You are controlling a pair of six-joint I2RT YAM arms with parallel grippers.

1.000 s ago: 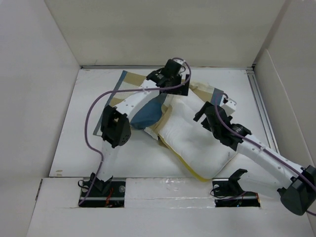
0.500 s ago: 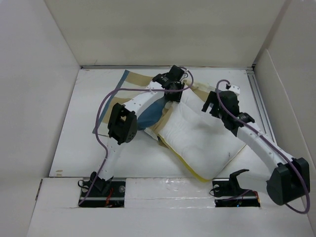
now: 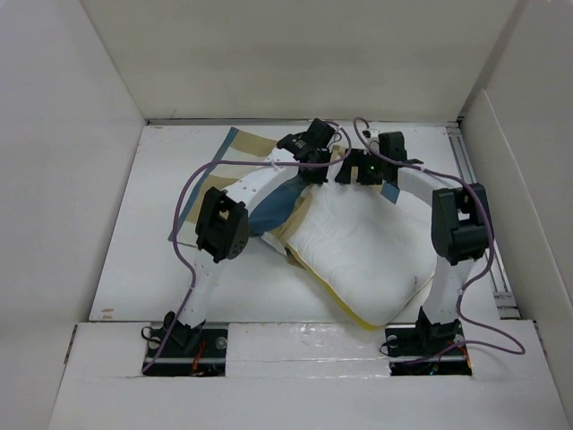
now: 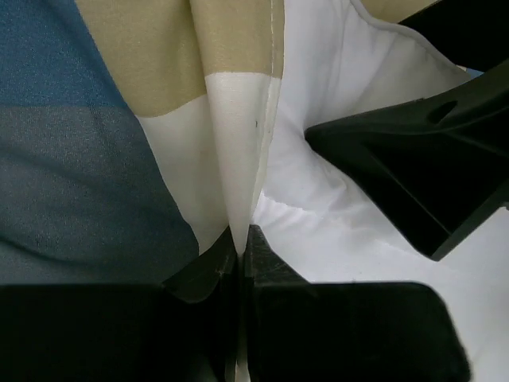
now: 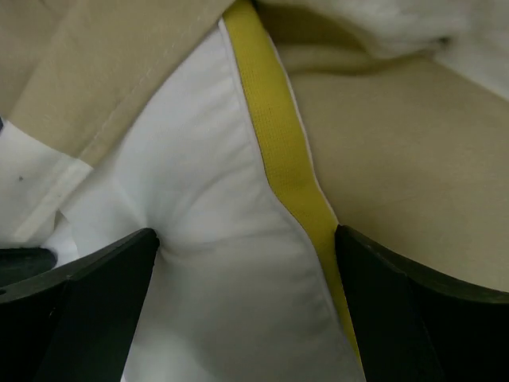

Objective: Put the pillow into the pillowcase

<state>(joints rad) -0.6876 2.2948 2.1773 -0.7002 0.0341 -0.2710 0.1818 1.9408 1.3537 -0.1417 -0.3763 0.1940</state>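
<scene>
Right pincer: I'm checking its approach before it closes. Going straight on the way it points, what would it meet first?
The pillow: its white corner with the yellow piping lies directly between the fingers of the open right pincer, probably already touching, though depth is unclear.

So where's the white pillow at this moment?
In the overhead view the pillow lies mid-table, slanting toward the near right. Its far end meets the checked pillowcase, which spreads to its left.
</scene>
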